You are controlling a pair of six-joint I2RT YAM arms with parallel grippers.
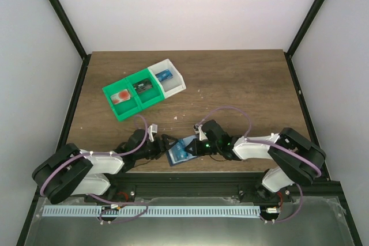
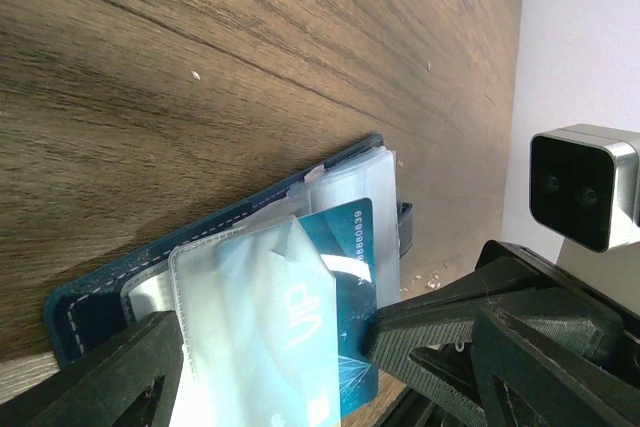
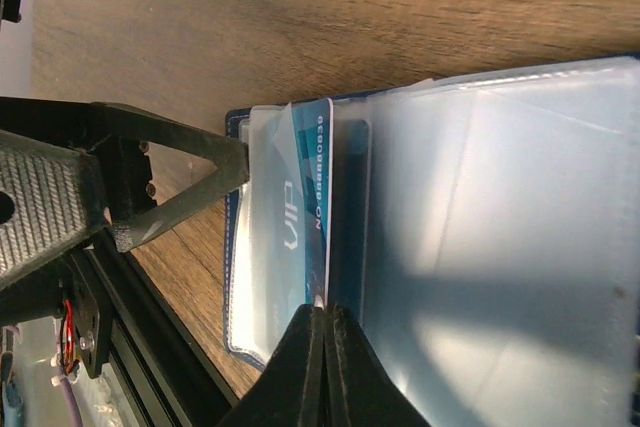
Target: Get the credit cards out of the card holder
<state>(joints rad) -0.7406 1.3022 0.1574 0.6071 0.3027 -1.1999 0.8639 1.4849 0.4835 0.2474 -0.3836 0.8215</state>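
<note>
The navy card holder (image 1: 180, 154) lies open near the table's front edge, between my two grippers. Its clear sleeves (image 3: 500, 197) fan out. A teal card marked VIP (image 2: 350, 247) sticks partly out of one sleeve. My left gripper (image 2: 272, 332) straddles that sleeve with its jaws wide, only one fingertip on a side edge, and the sleeve bows between them. In the top view the left gripper (image 1: 167, 145) is at the holder's left. My right gripper (image 3: 325, 312) is shut on the edge of the teal card (image 3: 318, 187), and in the top view it (image 1: 197, 148) is at the holder's right.
A green tray (image 1: 134, 95) joined to a white tray (image 1: 167, 78) stands at the back left, with small items inside. The black table frame runs just below the holder. Small crumbs lie on the wood.
</note>
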